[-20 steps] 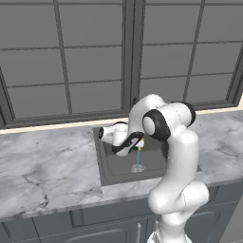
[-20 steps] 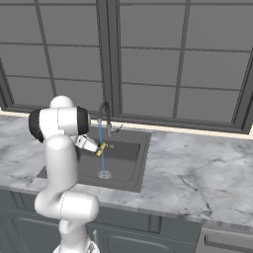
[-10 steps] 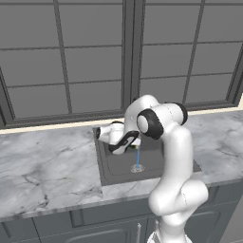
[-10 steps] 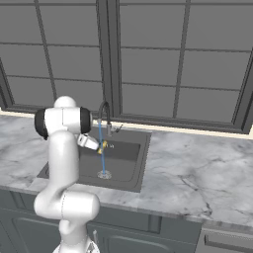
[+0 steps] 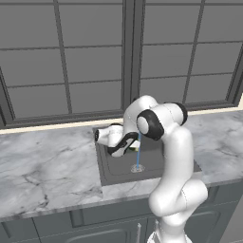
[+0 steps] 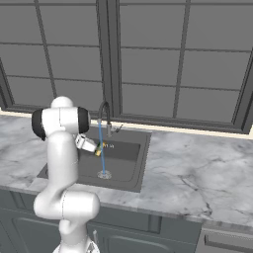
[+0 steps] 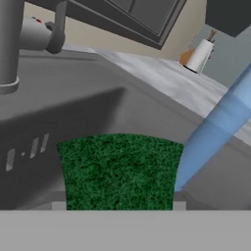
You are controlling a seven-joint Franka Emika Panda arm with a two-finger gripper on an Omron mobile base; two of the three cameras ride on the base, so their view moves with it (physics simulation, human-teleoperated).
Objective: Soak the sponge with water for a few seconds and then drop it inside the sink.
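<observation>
Little has shifted since a second ago: my arm has swung slightly, and my gripper (image 6: 100,147) still hangs over the sink (image 6: 129,163) beside the faucet (image 6: 105,116). My fingers stay clenched on the sponge (image 7: 119,170), its green face spread wide across the bottom of the hand view. From the right base view the sponge (image 6: 99,148) sits right at the water (image 6: 102,155), a thin blue stream falling to the drain (image 6: 104,174). In the hand view the water (image 7: 215,130) slants down and meets the sponge's right edge. From the left base view the water (image 5: 138,152) runs down just beside my wrist, into the sink (image 5: 118,170).
</observation>
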